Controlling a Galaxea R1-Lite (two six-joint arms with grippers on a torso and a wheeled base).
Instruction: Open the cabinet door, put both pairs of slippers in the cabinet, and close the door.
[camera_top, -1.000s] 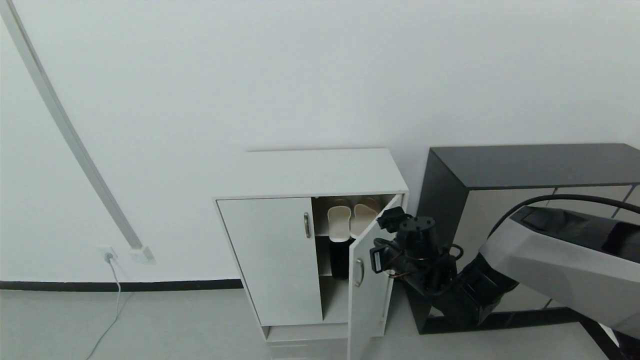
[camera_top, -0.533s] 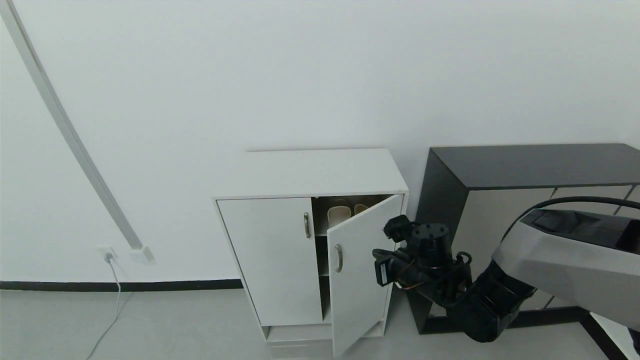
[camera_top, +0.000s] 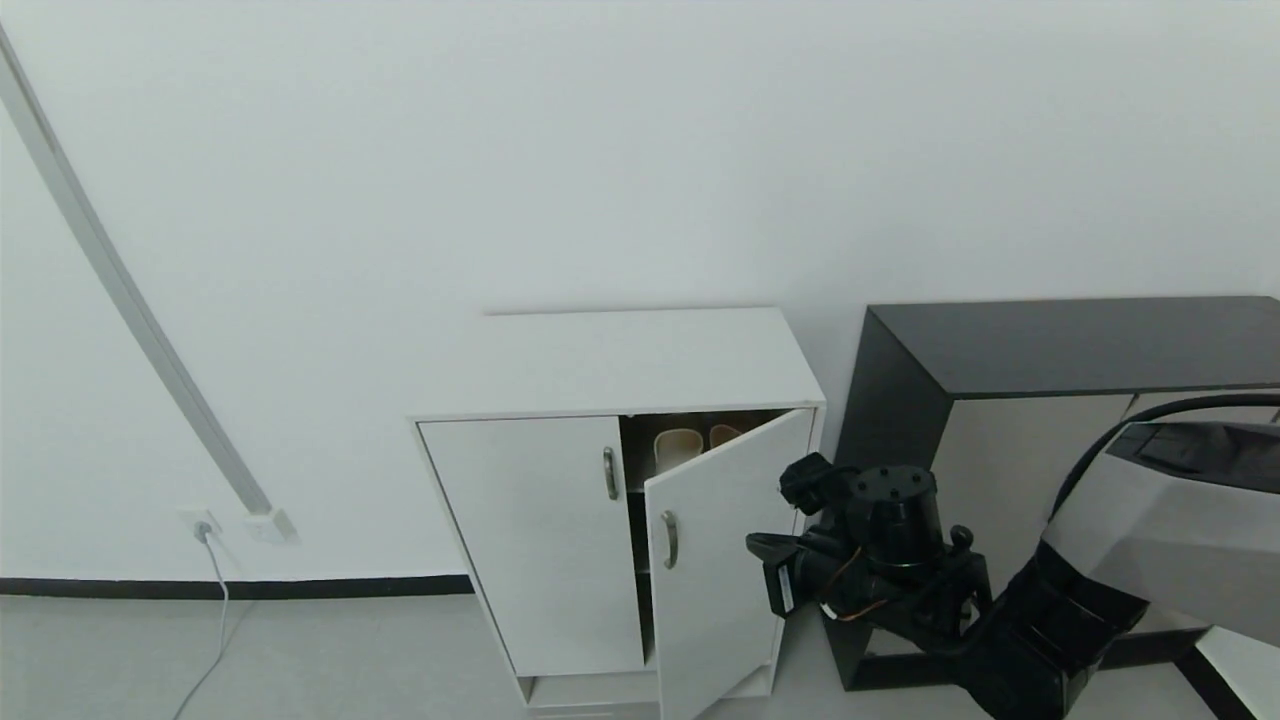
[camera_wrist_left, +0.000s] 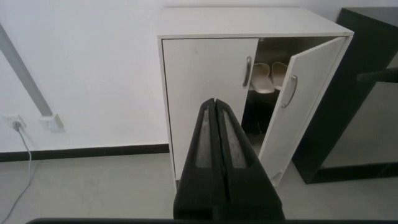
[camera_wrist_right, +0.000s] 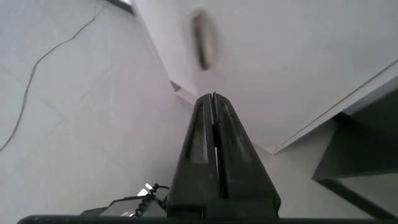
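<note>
Bright and even in the head view, with soft light all over. Plain white wall (camera_top: 640, 150), smoothly lit. Dark inside the cabinet (camera_top: 640, 360) near 6 o'clock, behind the half-open door (camera_top: 720, 560), with dim slippers (camera_top: 680, 448) in the gap. Soft grey shadow on the wall next to the cabinet, toward 4 o'clock. Dull shine on the pale front of the black table (camera_top: 1080, 340) at 4 o'clock. Slightly bent look to the long rail (camera_top: 220, 450) at 9 o'clock. Smeared, fuzzy handle (camera_wrist_right: 204, 38) in the right wrist view. Same soft brightness in the left wrist view, with the same dark inside the cabinet.
</note>
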